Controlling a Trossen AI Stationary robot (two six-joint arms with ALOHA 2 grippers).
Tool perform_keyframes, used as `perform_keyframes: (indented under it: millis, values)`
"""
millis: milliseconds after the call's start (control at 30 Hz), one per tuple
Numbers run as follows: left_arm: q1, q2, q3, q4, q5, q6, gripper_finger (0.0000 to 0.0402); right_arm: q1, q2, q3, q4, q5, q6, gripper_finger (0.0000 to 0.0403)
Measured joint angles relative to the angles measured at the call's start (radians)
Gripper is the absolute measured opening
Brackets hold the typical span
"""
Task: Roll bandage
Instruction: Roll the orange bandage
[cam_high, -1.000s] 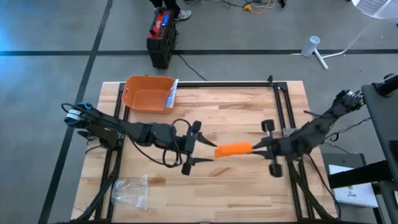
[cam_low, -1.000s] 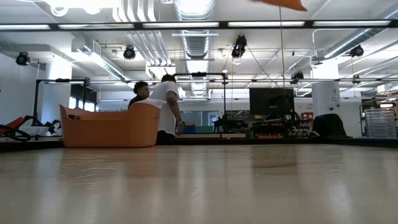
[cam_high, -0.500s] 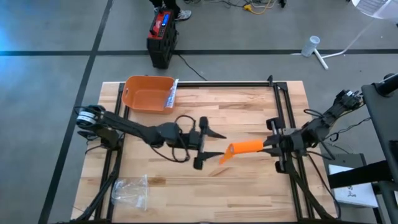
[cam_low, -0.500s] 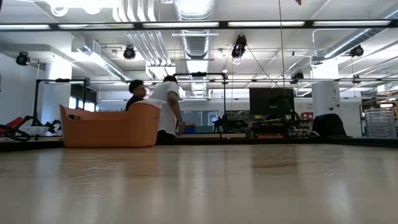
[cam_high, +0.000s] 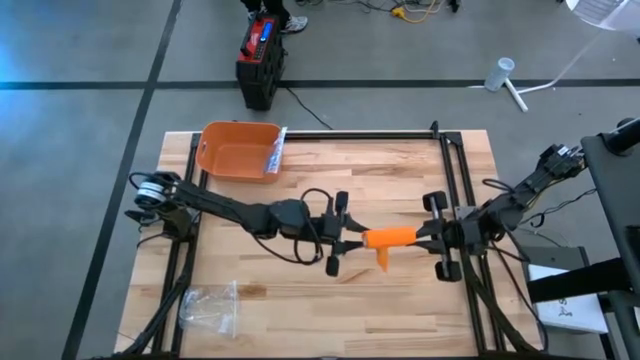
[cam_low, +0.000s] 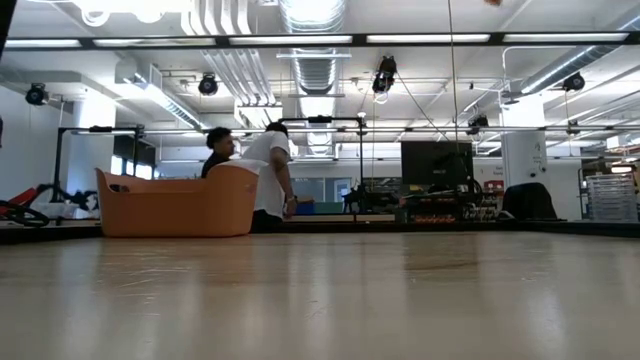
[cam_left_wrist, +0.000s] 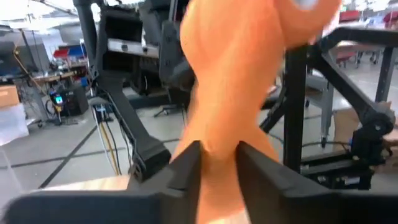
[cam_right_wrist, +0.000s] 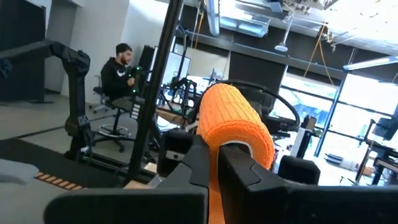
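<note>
An orange bandage (cam_high: 390, 237) hangs above the middle of the table, held by my right gripper only. My left gripper (cam_high: 356, 240) is closing on its left end, which fills the gap between the fingers in the left wrist view (cam_left_wrist: 219, 155). My right gripper (cam_high: 420, 236) is shut on its rolled right end (cam_right_wrist: 235, 118). A short loose tail (cam_high: 385, 262) droops from the bandage toward the table's near edge. In the low view only an orange speck (cam_low: 491, 2) shows at the top edge. My left gripper has the bandage's loose, gathered left end (cam_left_wrist: 217, 140) between its two fingers. The fingers come in level from the table's left, along the bandage. That end is lifted clear of the table. My right gripper pinches the rolled end (cam_right_wrist: 219, 155) between its two fingers, level from the table's right. The roll stands up past the fingertips (cam_right_wrist: 249, 168) and is clear of the table.
An orange basket (cam_high: 238, 150) with a white packet (cam_high: 277, 152) at its rim stands at the far left. A clear plastic bag (cam_high: 210, 308) lies at the near left. Black rails (cam_high: 455, 170) run along the table's edges. People (cam_low: 265, 170) are in the room beyond.
My left gripper has moved toward the table's right, up to the bandage, and is closing on its left end. That end drooped half a second ago; now the bandage lies nearly level between the grippers, with a short tail hanging.
</note>
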Motion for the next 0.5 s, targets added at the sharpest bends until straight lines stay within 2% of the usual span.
perform_keyframes:
  millis: [133,233,367,500]
  values:
    - [-0.001,-0.038,-0.007,-0.115,-0.041,0.034,0.0042,0.000,-0.013,0.001,-0.017,0.000,0.002,0.0003]
    - [-0.008,-0.074,-0.009,-0.196,-0.102,0.071,0.0038,0.000,-0.016,0.000,-0.030,0.005,0.002,0.0003]
    - [-0.018,-0.111,-0.009,-0.254,-0.111,0.074,0.0075,0.000,-0.015,0.000,-0.035,0.038,-0.011,0.0003]
    - [-0.027,-0.124,-0.010,-0.267,-0.110,0.070,0.0140,-0.001,-0.014,0.000,-0.040,0.074,-0.024,0.0003]
